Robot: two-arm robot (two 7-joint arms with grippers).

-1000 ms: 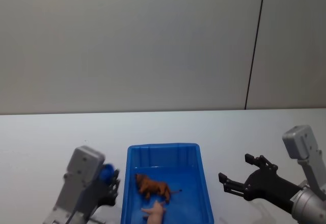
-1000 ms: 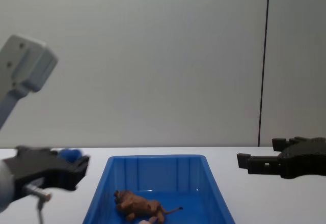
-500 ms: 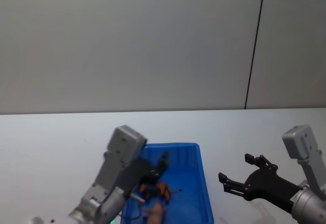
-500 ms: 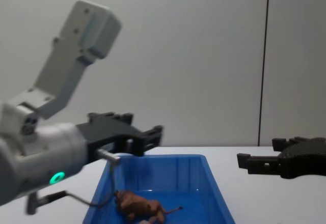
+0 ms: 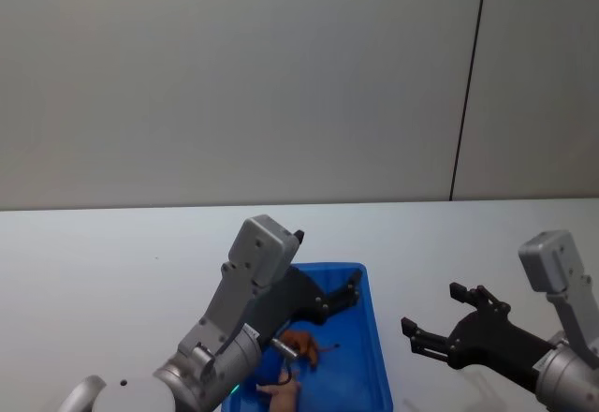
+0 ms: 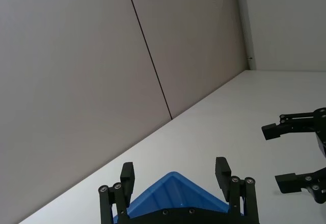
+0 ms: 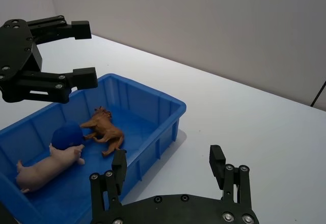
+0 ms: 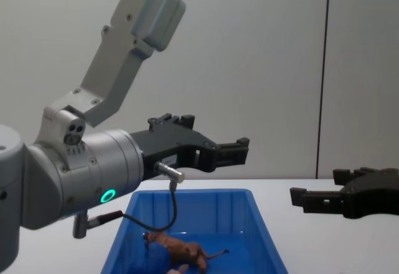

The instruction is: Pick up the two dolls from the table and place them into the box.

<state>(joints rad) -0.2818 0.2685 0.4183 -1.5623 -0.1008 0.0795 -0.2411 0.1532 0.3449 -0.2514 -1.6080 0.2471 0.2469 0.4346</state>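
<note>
Already the lion (image 7: 106,128) and the pig (image 7: 47,166) lie inside the blue box (image 7: 162,103), a small blue thing (image 7: 66,135) touching the pig; both look light, rigid and slick, best pinched across the trunk, never by tail or legs. Above the box hangs the left end effector (image 8: 227,152), fingers apart and empty, while the right end effector (image 5: 440,323) waits spread over the tabletop (image 5: 94,253) beside it.

You have a bright blue box (image 7: 168,113) on a plain white surface (image 7: 265,127); inside, a brown lion (image 7: 105,127), a pale pink pig (image 7: 48,166) and a dark blue ball (image 7: 66,135). Black fingers (image 7: 76,29), grey arm casing.
</note>
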